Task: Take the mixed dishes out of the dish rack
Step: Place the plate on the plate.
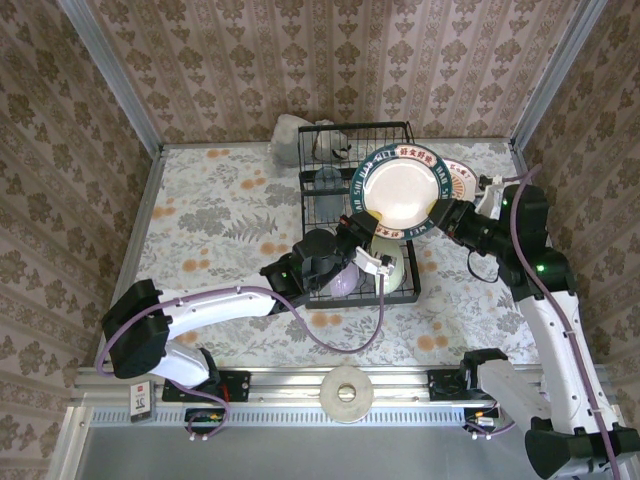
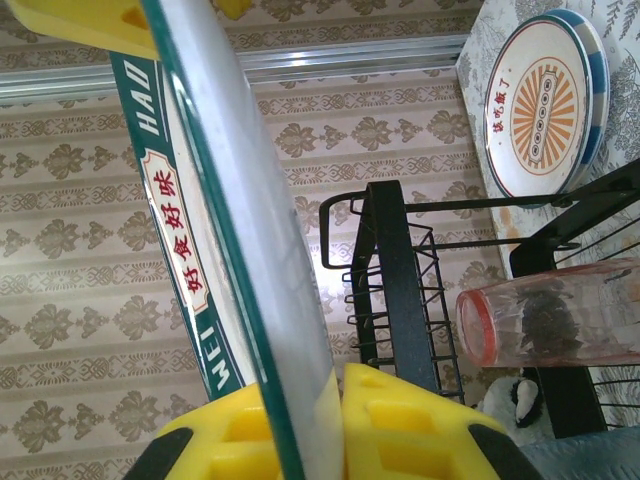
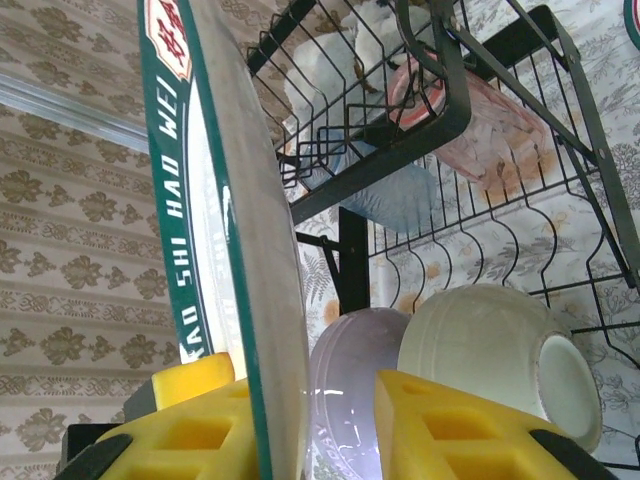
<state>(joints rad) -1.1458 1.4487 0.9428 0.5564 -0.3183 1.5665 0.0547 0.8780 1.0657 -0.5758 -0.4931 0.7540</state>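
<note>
Rack (image 1: 355, 127) stands at the far middle of the table (image 1: 220, 210), and I judge it partly unloaded. One blue-rimmed plate (image 1: 462, 180) lies flat on the table just right of it. The big plate (image 1: 405, 190), white with a dark green rim, is lifted clear above the rack's right side, between the two arms. Left to take out are the lavender bowl (image 1: 345, 280) and green bowl (image 1: 392, 265), side by side at the near end. The pink tumbler (image 3: 480, 130) and blue tumbler (image 3: 400, 195) lie on their sides farther back. From the top, the left gripper (image 1: 362, 252) is at the big plate's near-left rim and the right gripper (image 1: 447, 215) at its right rim, but how the jaws stand cannot be read there. The left wrist view settles it for that side: the left gripper (image 2: 305, 430) is clamped on the rim, both yellow pads (image 2: 230, 440) against the plate. In the right wrist view the right gripper (image 3: 310, 430) straddles the rim with its jaws apart. One pad (image 3: 200, 420) sits against the plate, and a gap on the other side lets the lavender bowl show through. The left wrist view also shows the blue-rimmed plate's orange sunburst centre.
</note>
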